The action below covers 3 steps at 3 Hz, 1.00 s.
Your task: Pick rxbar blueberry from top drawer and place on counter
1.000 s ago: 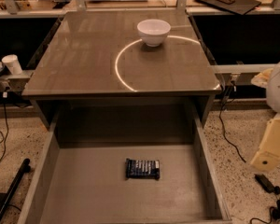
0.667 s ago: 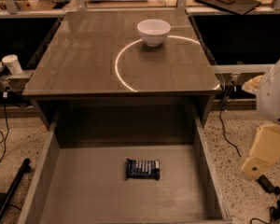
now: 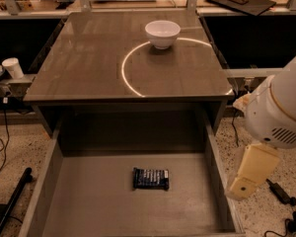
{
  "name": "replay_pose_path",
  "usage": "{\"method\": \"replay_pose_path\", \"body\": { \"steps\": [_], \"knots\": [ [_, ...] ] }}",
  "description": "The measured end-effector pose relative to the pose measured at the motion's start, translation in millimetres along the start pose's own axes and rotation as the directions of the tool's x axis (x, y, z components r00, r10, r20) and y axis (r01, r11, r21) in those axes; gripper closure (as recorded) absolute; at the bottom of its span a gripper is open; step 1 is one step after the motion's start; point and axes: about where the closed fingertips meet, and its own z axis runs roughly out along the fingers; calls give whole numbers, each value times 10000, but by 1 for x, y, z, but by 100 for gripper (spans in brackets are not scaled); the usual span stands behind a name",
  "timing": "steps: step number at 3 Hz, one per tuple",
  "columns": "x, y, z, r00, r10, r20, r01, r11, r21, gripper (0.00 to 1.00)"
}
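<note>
The rxbar blueberry [image 3: 151, 178], a small dark blue bar with pale lettering, lies flat on the bottom of the open top drawer [image 3: 89, 201], near its middle. The counter [image 3: 89, 58] above the drawer is brown-grey and glossy with a bright curved arc line. My arm comes in from the right, and the gripper [image 3: 244, 184] hangs at the drawer's right wall, to the right of the bar and apart from it. It holds nothing that I can see.
A white bowl [image 3: 162, 33] stands on the counter at the back, on the arc line. A white cup [image 3: 12, 67] sits on a ledge to the left. Cables [image 3: 281, 194] lie on the speckled floor on the right, and a black bar [image 3: 12, 201] on the left.
The arm has moved left and down, from the right edge of the view toward the drawer's right wall. The bar and the bowl have not moved.
</note>
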Motion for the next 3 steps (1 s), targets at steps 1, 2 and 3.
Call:
{"method": "replay_pose_path", "body": {
  "steps": [1,2,3],
  "knots": [
    [-12,8,19,9998,-151,92,154,9995,-260,0],
    [-26,14,39,9994,-325,122,330,9986,-421,0],
    [-36,15,56,9985,-546,62,549,9967,-599,0]
  ]
}}
